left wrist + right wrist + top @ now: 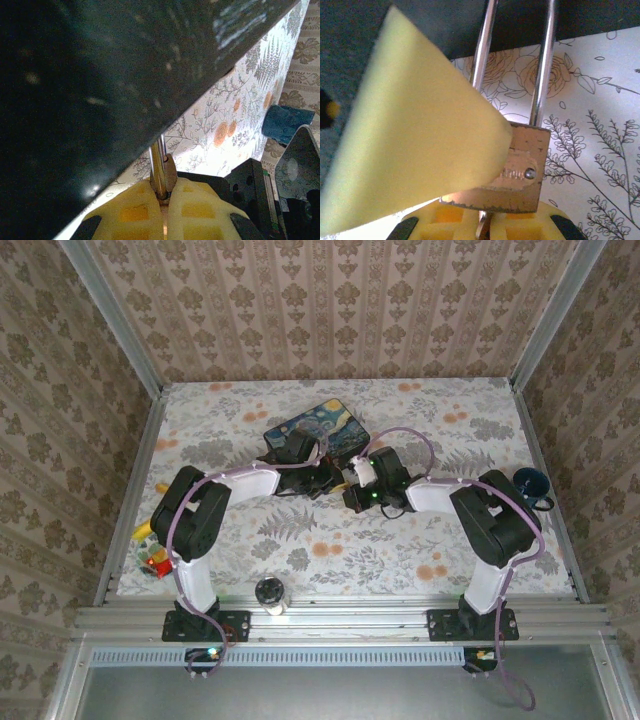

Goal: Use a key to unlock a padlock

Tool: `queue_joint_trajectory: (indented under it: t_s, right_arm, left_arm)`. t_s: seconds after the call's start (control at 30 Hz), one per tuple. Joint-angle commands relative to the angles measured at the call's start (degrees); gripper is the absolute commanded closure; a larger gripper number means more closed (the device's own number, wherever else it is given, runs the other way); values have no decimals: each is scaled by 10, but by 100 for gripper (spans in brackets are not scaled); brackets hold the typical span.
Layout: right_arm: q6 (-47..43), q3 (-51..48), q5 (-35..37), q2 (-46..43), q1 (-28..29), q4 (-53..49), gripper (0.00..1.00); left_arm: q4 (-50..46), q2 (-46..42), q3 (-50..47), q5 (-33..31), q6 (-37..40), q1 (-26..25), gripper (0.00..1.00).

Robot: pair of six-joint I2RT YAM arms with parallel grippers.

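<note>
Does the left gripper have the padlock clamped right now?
Yes, the left wrist view shows the padlock pinched edge-on between the yellow pads of the left gripper.

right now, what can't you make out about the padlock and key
Key: right wrist, a mere sliver between the right end effector's pads; keyhole hidden under the padlock.
Padlock's left half: right wrist, covered by a yellow pad.
Shackle top: right wrist, cut off by the top edge, so locked or open is unclear.
Top external: both too small to find.
</note>
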Motion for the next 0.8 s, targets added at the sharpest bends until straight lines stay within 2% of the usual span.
queue_joint_trajectory:
  t_s: [0.0, 0.2, 0.37, 0.77]
  right_arm:
    - [16, 10, -19, -11, -14, 43, 99]
    - [28, 5, -36, -13, -22, 42, 99]
    - [40, 9, -34, -21, -26, 18, 88]
    - [44, -32, 9, -82, -26, -20, 74]
  left_arm:
    - [-94, 6, -22, 27, -9, -3, 100]
    - [-94, -3, -33, 22, -10, 1, 100]
    - [-90, -7, -44, 19, -12, 4, 100]
    - [-81, -11, -56, 17, -18, 6, 100]
